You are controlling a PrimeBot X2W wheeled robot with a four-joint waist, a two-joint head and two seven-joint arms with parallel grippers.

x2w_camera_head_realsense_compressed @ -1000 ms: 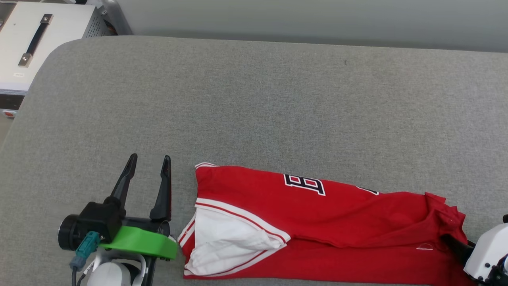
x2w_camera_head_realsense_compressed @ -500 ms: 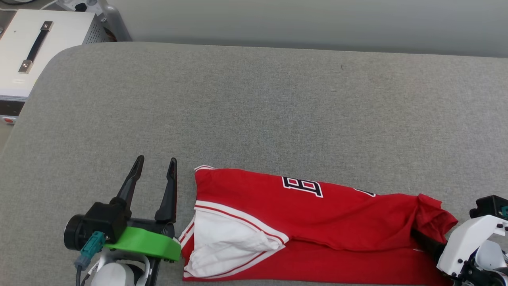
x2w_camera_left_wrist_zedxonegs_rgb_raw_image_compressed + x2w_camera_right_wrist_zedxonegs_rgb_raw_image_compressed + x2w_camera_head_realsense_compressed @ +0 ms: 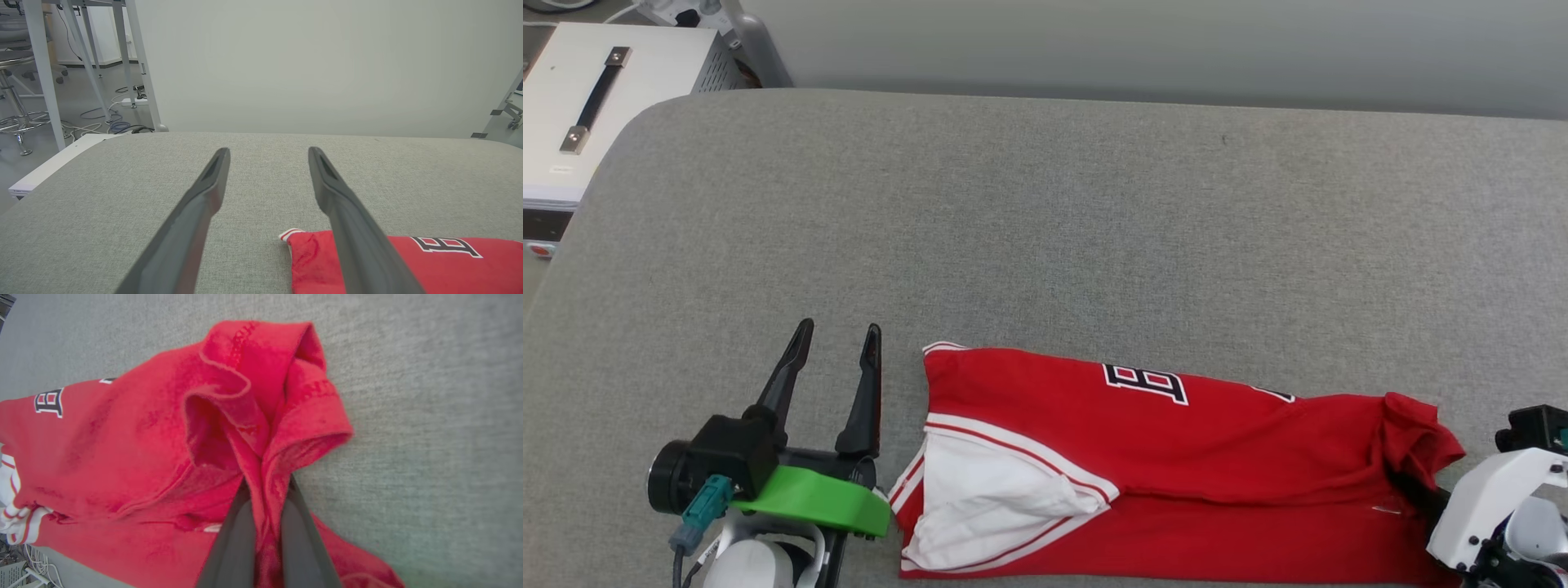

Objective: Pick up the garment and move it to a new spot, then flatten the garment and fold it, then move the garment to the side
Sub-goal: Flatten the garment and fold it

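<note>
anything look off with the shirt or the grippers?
Mostly tidy. The garment lies folded in a long strip, but its right end is bunched into puckered ridges where the right gripper is shut on it. The white sleeve at the other end is rumpled. The left gripper is open beside it, holding nothing.

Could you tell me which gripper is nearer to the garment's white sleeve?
Left. The left gripper sits beside the white sleeve; the right gripper pinches the garment at its opposite end.

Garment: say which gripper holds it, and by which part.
The right gripper pinches the garment by a bunched red fold at its hemmed end; the left gripper is open, empty.
</note>
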